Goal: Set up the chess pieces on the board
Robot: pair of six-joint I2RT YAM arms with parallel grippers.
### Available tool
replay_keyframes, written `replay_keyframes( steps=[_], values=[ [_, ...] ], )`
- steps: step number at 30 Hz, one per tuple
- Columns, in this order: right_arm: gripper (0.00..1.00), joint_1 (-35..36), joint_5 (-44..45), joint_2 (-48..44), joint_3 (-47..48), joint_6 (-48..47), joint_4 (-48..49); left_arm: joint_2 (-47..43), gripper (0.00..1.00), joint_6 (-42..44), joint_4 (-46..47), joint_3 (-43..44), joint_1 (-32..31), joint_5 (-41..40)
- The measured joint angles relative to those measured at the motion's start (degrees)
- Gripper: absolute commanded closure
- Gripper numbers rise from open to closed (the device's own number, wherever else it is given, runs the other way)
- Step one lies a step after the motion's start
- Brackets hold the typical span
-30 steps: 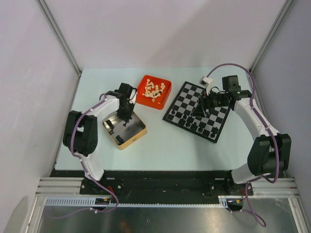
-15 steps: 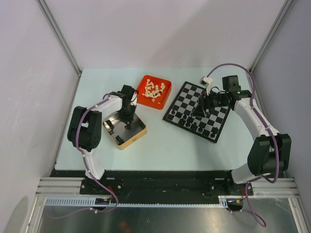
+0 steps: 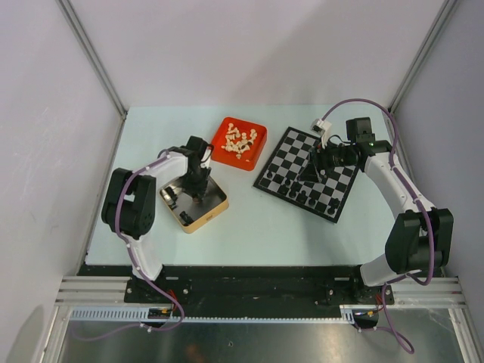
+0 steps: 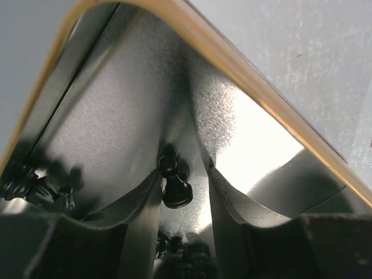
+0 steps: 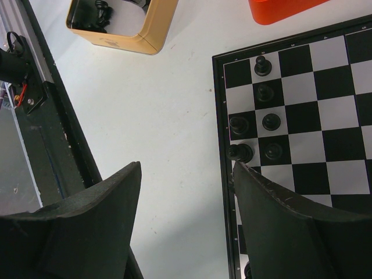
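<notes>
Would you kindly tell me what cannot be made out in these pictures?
Top external: kinds of pieces on the board, too small.
Left wrist: whether the left gripper touches the chessman; glare, shadow.
Right wrist: board's lower part, hidden by the right gripper.

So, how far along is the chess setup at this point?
Done: several black pieces stand along the edge of the board. In hand: the left fingers, open, straddle one black piece inside the gold tin. Left: more black pieces there, plus cream pieces in the red tray.

board (image 5: 342,110) cropped right, red tray (image 5: 279,7) cropped top
</notes>
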Motion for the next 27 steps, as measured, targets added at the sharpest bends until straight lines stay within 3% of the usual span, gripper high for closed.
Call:
replay_keyframes(
  steps=[18,27],
  values=[
    [0.30,-0.13,0.02,-0.11,0.00,0.00,0.00,-0.44,0.59,-3.02,-1.49,-0.85,0.11,-2.27],
    [0.31,-0.13,0.00,-0.11,0.00,0.00,0.00,-0.79,0.71,-4.98,-1.90,-1.36,0.13,-3.23]
  ],
)
